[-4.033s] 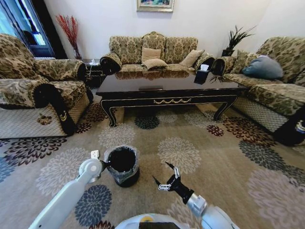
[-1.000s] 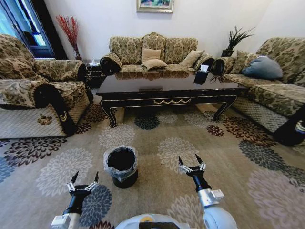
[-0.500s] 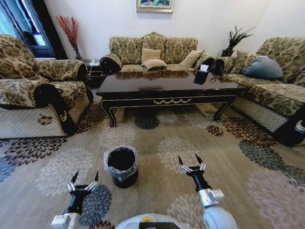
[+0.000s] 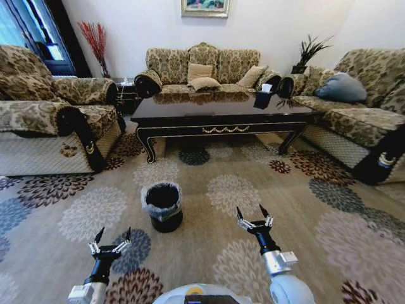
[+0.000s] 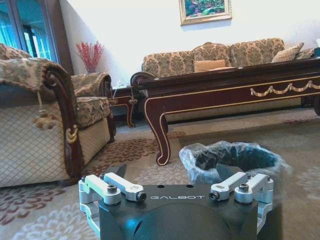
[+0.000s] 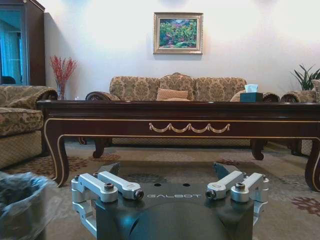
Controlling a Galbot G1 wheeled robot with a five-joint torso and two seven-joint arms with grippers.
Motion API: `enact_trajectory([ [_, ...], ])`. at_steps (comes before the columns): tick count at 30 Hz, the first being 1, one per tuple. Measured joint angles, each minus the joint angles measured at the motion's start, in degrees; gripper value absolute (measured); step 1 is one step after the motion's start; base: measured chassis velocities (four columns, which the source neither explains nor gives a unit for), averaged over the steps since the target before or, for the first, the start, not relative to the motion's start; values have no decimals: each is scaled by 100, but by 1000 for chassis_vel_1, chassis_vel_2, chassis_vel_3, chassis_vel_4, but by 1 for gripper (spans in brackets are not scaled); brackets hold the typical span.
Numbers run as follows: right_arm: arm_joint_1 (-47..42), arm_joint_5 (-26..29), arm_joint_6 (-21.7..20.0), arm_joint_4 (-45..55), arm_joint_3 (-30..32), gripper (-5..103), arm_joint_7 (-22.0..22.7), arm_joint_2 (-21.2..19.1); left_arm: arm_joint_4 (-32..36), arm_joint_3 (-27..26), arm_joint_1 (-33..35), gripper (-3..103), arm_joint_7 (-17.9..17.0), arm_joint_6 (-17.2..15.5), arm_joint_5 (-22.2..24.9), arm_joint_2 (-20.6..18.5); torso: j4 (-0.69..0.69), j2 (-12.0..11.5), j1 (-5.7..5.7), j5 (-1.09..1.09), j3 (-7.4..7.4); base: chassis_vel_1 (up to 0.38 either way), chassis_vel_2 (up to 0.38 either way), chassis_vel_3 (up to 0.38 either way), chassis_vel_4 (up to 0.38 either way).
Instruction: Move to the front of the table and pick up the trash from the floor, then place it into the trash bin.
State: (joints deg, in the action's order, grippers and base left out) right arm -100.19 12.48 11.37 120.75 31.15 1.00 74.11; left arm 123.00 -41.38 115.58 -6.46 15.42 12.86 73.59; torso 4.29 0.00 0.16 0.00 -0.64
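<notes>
Room: a sitting room with flowery brown-and-gold sofas point(image 4: 204, 63) round three sides and a framed picture point(image 4: 204, 7) on the pale wall.
Floor: the beige carpet with big round flowers in brown, dark blue and cream point(image 4: 304, 209) lies under everything.
Table: the long low shiny dark wooden table with curved legs and a gold swirl on its front point(image 4: 221, 111) stands ahead, beyond the bin.
Bin: the small round black bin with a thin clear bag folded over its top point(image 4: 162, 206) stands on the carpet between the robot and the table, nearer the left arm.
Trash: I see no bottle, wrapper or silvery bit lying on the carpet.
Left gripper point(image 4: 111, 243): held low over the carpet, fingers wide apart, holding nothing.
Right gripper point(image 4: 254, 219): held low to the right of the bin, fingers wide apart, holding nothing.
How the bin will handle: I think it is light and tips easily. The bag looks soft and slippery, so don't pull on it.
</notes>
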Motion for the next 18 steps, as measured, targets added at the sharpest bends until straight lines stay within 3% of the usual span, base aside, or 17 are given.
enact_trajectory([
  [18, 2, 0, -1, 0, 0, 100, 2, 0, 0, 0, -1, 100, 0, -1, 2, -1, 0, 0, 0, -1, -1, 213, -217, -226, 215],
])
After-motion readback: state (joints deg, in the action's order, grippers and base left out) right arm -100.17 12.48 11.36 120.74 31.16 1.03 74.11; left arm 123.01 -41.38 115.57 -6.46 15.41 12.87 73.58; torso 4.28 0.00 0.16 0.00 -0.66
